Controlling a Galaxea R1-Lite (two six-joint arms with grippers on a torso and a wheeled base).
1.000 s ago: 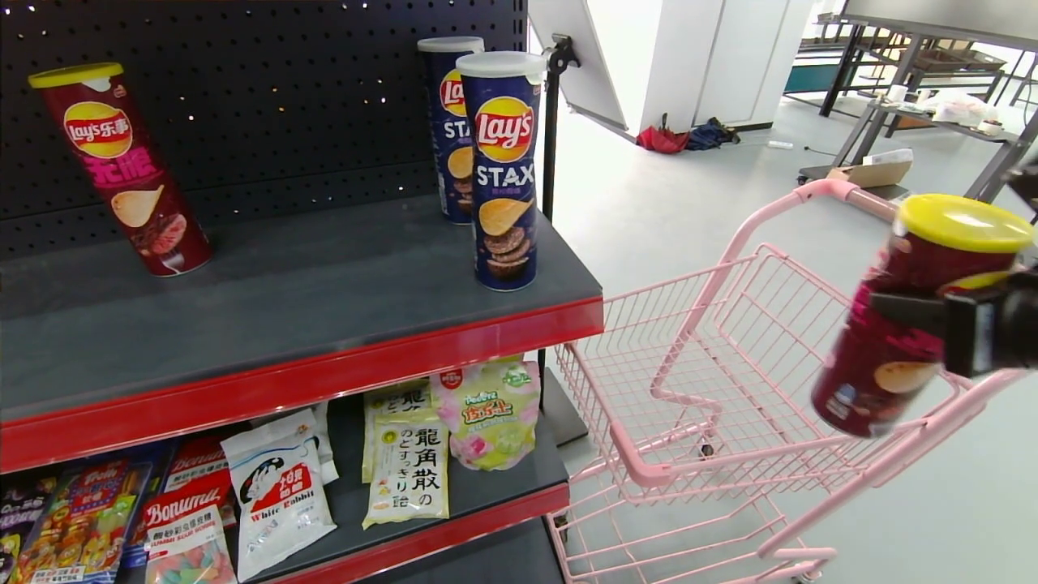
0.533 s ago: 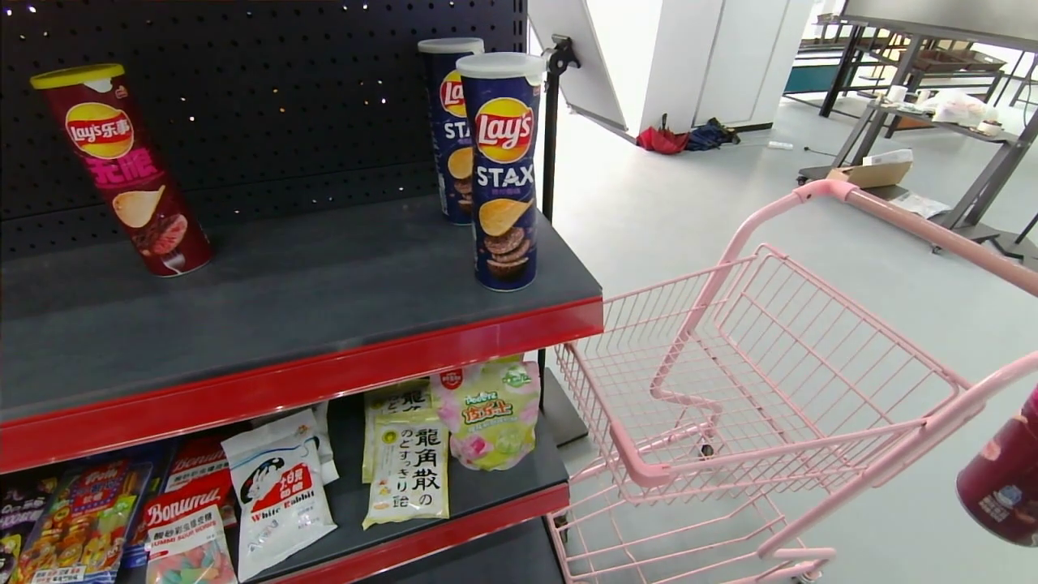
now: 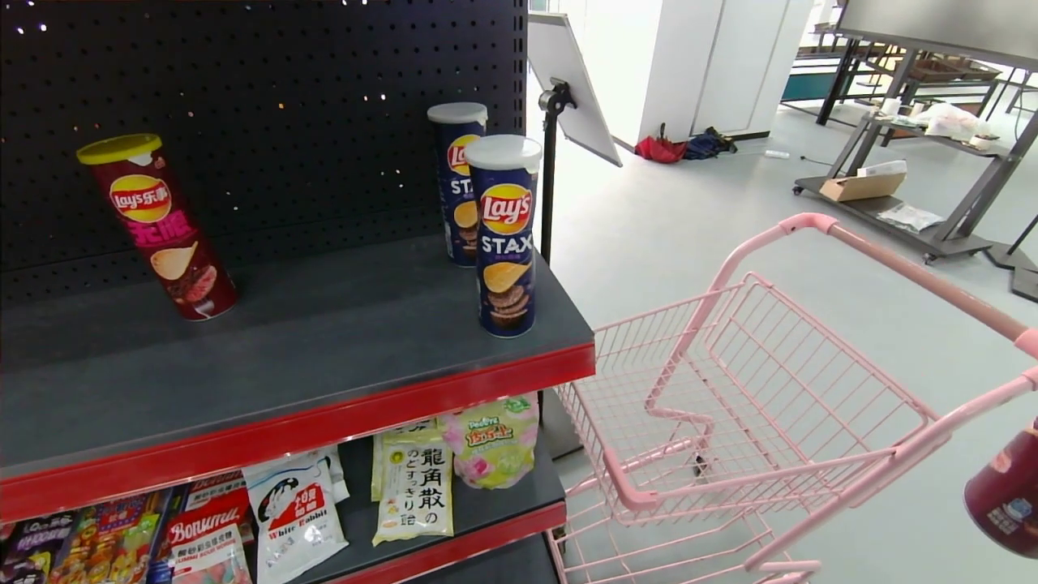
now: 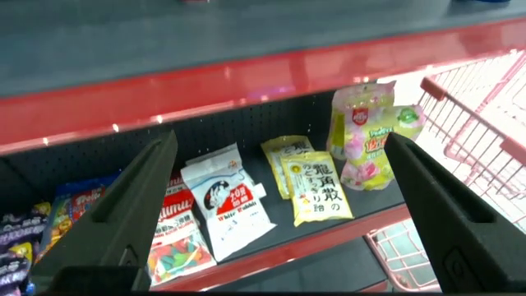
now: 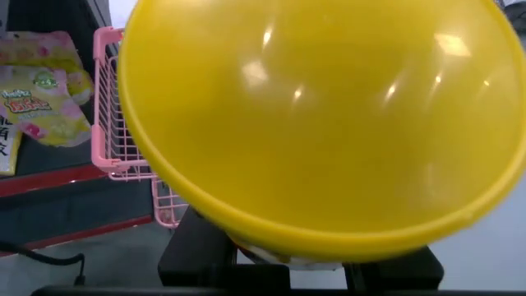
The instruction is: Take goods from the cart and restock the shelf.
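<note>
A dark red chips can with a yellow lid (image 5: pixel 320 123) sits in my right gripper (image 5: pixel 296 267), which is shut on it. In the head view the can's lower end (image 3: pixel 1005 495) pokes in at the right edge, beside the pink cart (image 3: pixel 770 405), whose basket holds no goods. On the grey upper shelf (image 3: pixel 324 324) a matching red can (image 3: pixel 158 227) leans at the left and two blue cans (image 3: pixel 504 235) stand at the right end. My left gripper (image 4: pixel 279 214) is open, facing the lower shelf's snack bags (image 4: pixel 312 185).
Snack bags (image 3: pixel 413 487) fill the lower shelf under the red shelf lip. A board on a stand (image 3: pixel 568 81) rises just beside the shelf's right end. A low trolley with a box (image 3: pixel 892 195) stands far back right. Open floor lies behind the cart.
My right arm carried the red can from above the cart's handle out to the right edge. The head camera has risen, so shelf and cart sit lower in the picture.
</note>
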